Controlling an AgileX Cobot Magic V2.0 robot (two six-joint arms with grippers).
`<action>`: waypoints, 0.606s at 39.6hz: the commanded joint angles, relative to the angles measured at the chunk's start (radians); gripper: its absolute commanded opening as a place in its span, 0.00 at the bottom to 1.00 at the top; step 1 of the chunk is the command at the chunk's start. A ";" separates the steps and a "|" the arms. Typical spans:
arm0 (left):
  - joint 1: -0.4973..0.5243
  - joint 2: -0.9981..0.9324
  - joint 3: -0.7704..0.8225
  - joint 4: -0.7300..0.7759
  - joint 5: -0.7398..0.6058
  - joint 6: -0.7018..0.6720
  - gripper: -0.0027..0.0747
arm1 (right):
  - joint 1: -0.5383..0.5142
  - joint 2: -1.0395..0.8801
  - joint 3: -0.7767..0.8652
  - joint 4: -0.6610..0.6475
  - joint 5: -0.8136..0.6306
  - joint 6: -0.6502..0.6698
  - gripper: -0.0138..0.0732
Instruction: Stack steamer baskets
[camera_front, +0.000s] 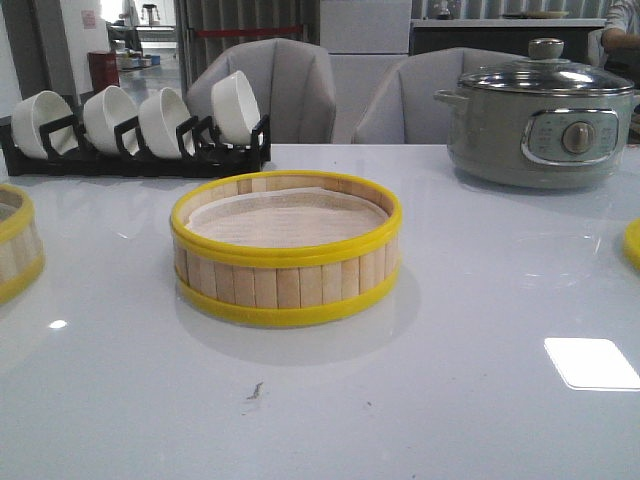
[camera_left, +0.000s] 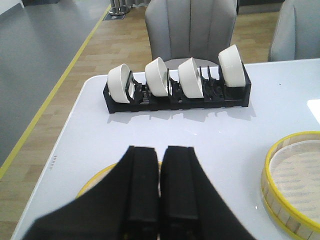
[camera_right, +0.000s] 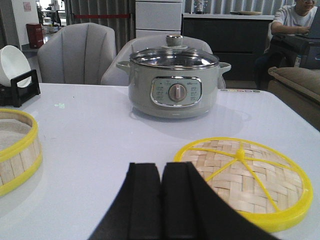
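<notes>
Stacking not begun: one steamer basket (camera_front: 286, 250) mid-counter, second basket (camera_front: 18, 250) at left edge, well apart (nothing stacked). Left claw (camera_left: 159, 190) and right claw (camera_right: 161, 200) both closed, empty.

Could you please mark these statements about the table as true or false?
1. The middle steamer basket has another basket stacked on it. False: nothing sits on it; its pale liner shows.
2. Four white bowls stand in the black rack. True.
3. The pot has its lid off. False: the glass lid is on.
4. Both grippers are shut and hold nothing. True: the left gripper and right gripper show their fingers closed together, empty.
5. The woven lid lies on the pot. False: it lies on the table, near the right gripper.
</notes>
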 joint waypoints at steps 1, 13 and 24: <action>-0.007 -0.001 -0.039 0.014 -0.067 0.011 0.14 | -0.001 -0.021 -0.016 0.006 -0.083 -0.008 0.24; -0.007 -0.001 -0.039 0.016 -0.061 0.014 0.14 | -0.001 -0.021 -0.016 0.006 -0.083 -0.008 0.24; -0.005 0.003 -0.039 0.002 -0.061 0.014 0.14 | -0.001 -0.021 -0.016 0.006 -0.083 -0.008 0.24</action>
